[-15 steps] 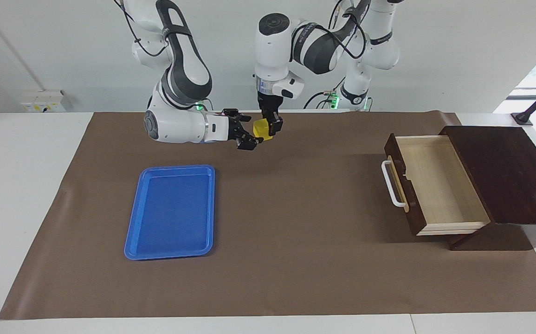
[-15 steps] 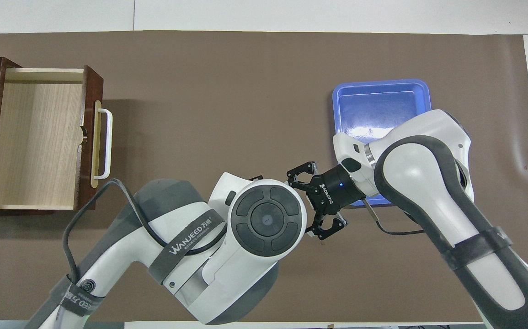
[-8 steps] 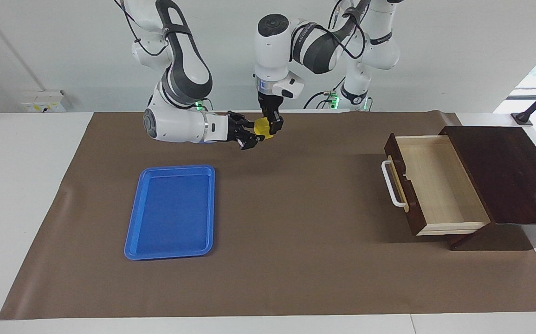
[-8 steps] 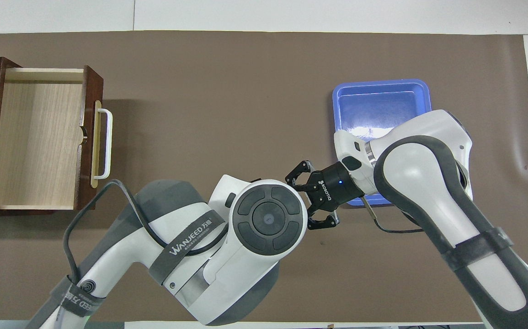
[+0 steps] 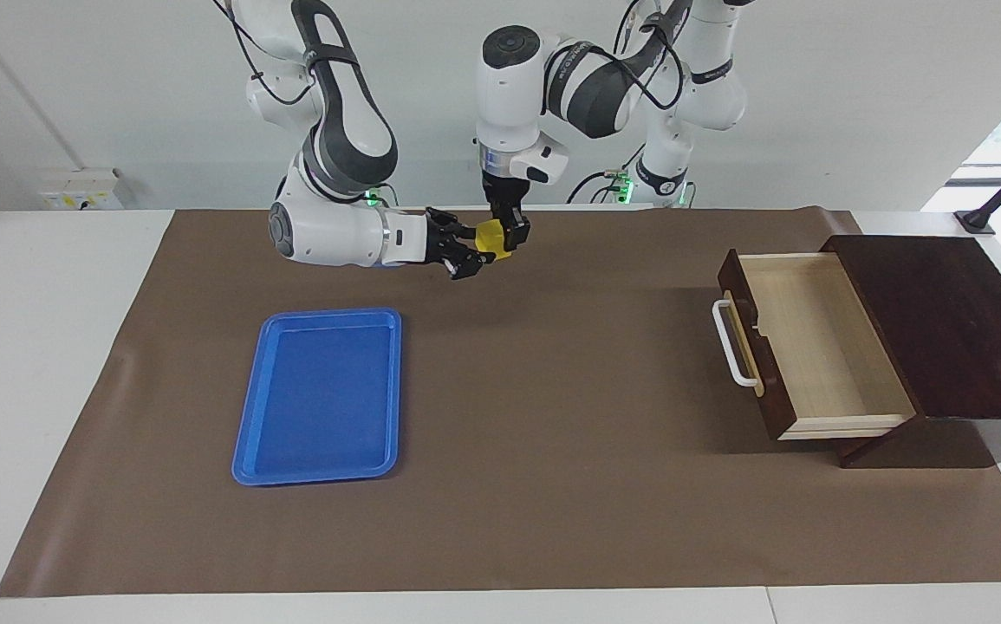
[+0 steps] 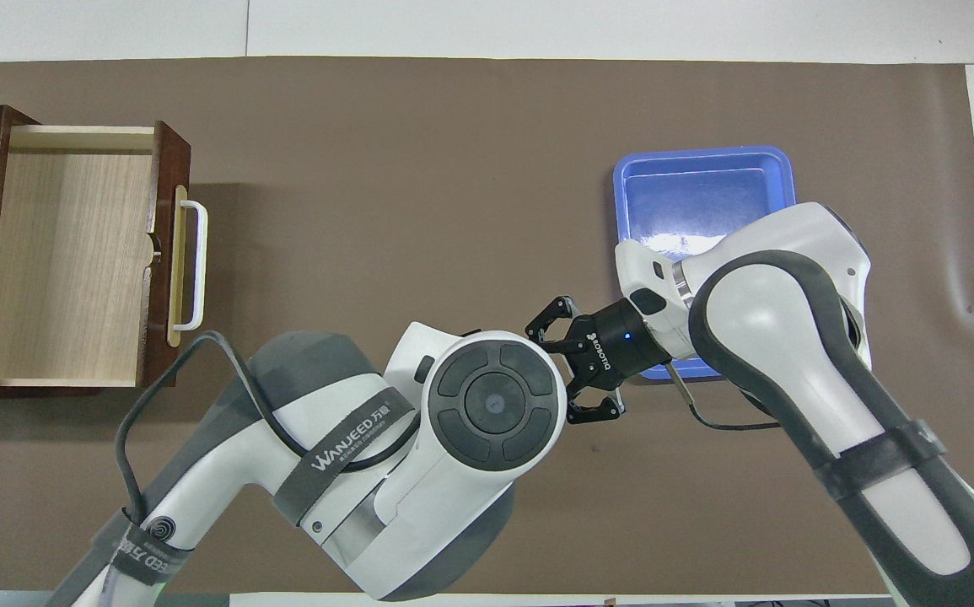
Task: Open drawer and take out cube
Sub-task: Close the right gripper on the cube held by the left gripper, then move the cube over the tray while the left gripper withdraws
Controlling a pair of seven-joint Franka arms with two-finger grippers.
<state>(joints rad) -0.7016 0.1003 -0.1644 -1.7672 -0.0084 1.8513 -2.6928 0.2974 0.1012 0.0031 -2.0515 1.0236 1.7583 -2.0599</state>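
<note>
The drawer (image 5: pixel 812 347) stands pulled open at the left arm's end of the table, and its pale inside is bare; it also shows in the overhead view (image 6: pixel 65 253). My left gripper (image 5: pixel 504 236) points down over the mat near the robots, shut on the yellow cube (image 5: pixel 489 237). My right gripper (image 5: pixel 471 251) lies level beside it, closed on the cube, with its fingers on either side of it. In the overhead view the left arm's wrist hides the cube and the left gripper, and the right gripper (image 6: pixel 556 371) shows at its edge.
A flat blue tray (image 5: pixel 322 394) lies on the brown mat toward the right arm's end, and it also shows in the overhead view (image 6: pixel 702 198), partly under the right arm. The drawer's white handle (image 5: pixel 730 342) faces the middle of the table.
My right gripper has closed in on the cube, its fingers now flanking it. My left gripper with the cube has stayed at about the same height.
</note>
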